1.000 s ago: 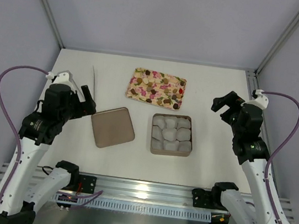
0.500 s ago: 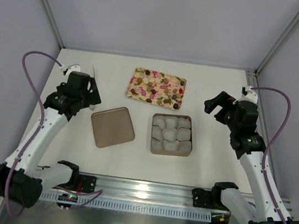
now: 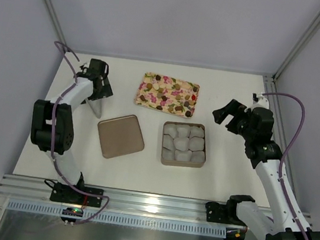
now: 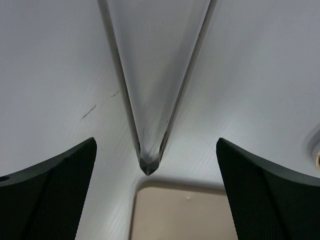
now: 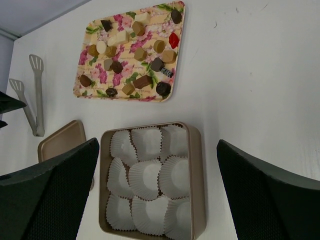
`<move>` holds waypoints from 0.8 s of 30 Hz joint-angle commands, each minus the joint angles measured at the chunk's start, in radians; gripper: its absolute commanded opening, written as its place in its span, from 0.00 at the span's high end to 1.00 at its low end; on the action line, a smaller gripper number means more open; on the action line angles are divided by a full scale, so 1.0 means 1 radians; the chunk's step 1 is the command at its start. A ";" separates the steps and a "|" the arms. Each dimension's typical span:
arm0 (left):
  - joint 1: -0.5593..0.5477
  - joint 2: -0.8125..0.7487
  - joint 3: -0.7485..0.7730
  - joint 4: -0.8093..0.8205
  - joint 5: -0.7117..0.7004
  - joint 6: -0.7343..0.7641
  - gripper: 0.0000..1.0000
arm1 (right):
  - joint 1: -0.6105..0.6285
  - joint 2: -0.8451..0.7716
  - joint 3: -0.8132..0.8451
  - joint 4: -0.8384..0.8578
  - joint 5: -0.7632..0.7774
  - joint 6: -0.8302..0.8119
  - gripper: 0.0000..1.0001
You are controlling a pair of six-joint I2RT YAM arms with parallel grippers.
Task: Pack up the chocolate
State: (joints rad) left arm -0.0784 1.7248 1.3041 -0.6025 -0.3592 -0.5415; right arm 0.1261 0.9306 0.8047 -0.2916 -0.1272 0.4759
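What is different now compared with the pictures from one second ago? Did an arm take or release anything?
The left gripper swung away from the lid and now hangs open over the tongs. The right gripper, also open, moved slightly inward. Nothing was taken or released. The chocolates, tray, tin, lid and tongs stayed put.

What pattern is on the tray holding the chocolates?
Cream-yellow tray with pink flowers and green leaves; shows best in the right wrist view.
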 commanded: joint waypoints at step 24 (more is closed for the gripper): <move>0.109 0.311 0.189 0.037 0.109 0.047 0.05 | 0.003 0.004 -0.022 0.020 -0.072 -0.034 0.00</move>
State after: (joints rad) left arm 0.0151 2.0319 1.4597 -0.5674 -0.2470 -0.5175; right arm 0.1261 0.9367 0.7898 -0.2932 -0.1841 0.4572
